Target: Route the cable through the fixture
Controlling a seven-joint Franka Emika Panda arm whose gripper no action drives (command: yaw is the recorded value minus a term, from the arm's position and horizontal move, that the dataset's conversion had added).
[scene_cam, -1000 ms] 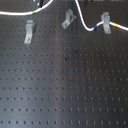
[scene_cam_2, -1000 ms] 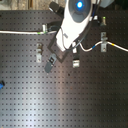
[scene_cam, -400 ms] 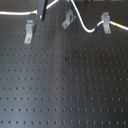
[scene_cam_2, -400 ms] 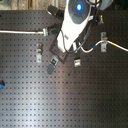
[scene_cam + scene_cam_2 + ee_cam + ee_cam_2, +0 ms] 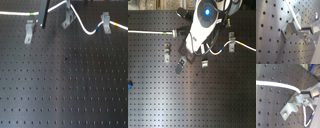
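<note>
Cable (image 5: 89, 29): one white cord, lying along the far edge of the black perforated board (image 5: 65, 90) in the first exterior view. It carries a green band (image 5: 33, 14) near the first exterior view's left and a blue-and-yellow band (image 5: 114, 24) near the first exterior view's right. In the second exterior view the same cord (image 5: 148, 32) runs in from that second exterior view's left edge to a green mark, and shows again beside the far bracket.

Three grey metal clips are bolted in a row along that far edge: the left clip (image 5: 29, 32), the middle clip (image 5: 67, 20) and the right clip (image 5: 106, 23), named by the first exterior view's sides. The left clip holds nothing; the cord passes just behind it. Near the middle clip the cord rises to the gripper, then sags and rises into the right clip, where the coloured band sits.

One arm (image 5: 203, 25) reaches over the board's far side, its white body with a blue light covering the middle clip in the second exterior view. Both wrist views show the cord meeting a bracket (image 5: 293, 105) close up, with the gripper (image 5: 302, 93) pinching the white cord right at the bracket's edge; one finger (image 5: 307, 28) shows as a grey bar in the first wrist view.
</note>
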